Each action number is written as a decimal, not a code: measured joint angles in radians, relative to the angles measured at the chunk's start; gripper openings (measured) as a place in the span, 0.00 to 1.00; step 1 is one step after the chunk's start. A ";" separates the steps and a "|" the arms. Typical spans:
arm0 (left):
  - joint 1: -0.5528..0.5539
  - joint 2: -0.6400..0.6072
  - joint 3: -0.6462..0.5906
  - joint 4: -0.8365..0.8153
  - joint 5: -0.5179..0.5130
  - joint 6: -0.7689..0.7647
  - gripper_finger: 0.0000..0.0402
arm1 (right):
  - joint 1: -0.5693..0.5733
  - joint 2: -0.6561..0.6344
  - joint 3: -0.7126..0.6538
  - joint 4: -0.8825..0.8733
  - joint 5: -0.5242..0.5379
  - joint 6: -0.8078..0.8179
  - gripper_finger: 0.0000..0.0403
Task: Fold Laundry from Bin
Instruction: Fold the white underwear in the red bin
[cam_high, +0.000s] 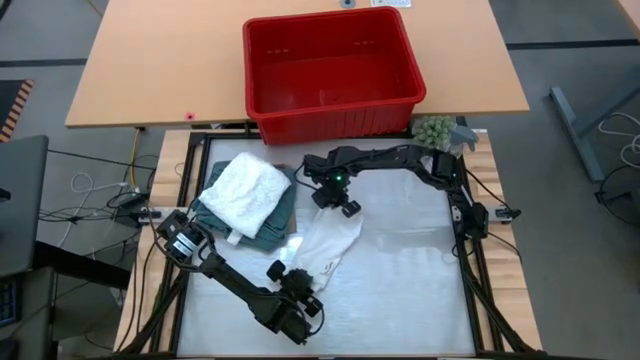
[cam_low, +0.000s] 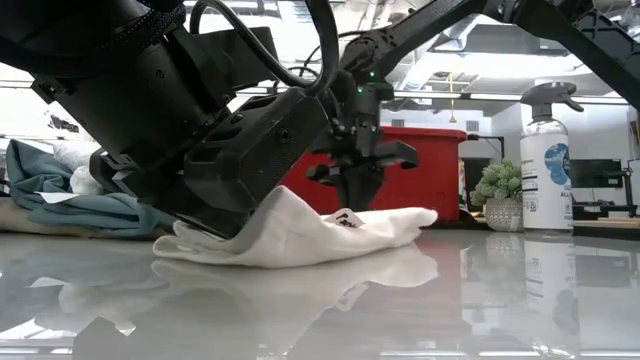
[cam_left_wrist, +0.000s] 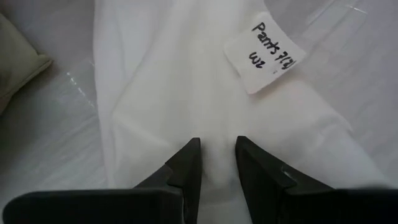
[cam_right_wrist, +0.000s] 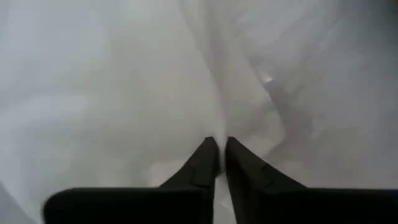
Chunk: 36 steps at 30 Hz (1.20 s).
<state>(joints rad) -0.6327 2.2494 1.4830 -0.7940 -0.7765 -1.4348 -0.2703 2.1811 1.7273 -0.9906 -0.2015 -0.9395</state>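
Folding white pants (cam_high: 328, 243) in front of the red bin (cam_high: 333, 66), right gripper (cam_high: 345, 207) pinched nearly shut on the bin-side end, left gripper (cam_high: 292, 281) narrowly clamping the near end; next, probably lifting both ends together.

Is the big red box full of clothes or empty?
Empty. From above, the red bin shows only its bare floor. The clothes are out on the table: a folded pile and a white garment.

Left arm (cam_low: 170, 110) hides the white garment's (cam_low: 300, 235) near end in the low view; folded pile (cam_low: 50, 195) cut off at the frame edge.
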 joint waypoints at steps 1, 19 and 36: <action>0.000 0.000 0.000 0.000 0.000 0.000 0.22 | -0.001 0.000 0.013 0.001 0.005 0.011 0.15; -0.003 0.000 0.000 0.000 -0.016 -0.005 0.22 | -0.007 -0.011 0.052 0.023 0.022 0.024 0.04; -0.013 0.001 -0.001 -0.007 -0.022 0.000 0.22 | -0.005 -0.019 0.073 0.161 0.049 0.086 0.16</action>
<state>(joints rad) -0.6460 2.2505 1.4825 -0.8007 -0.7986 -1.4345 -0.2756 2.1616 1.8000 -0.8301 -0.1528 -0.8539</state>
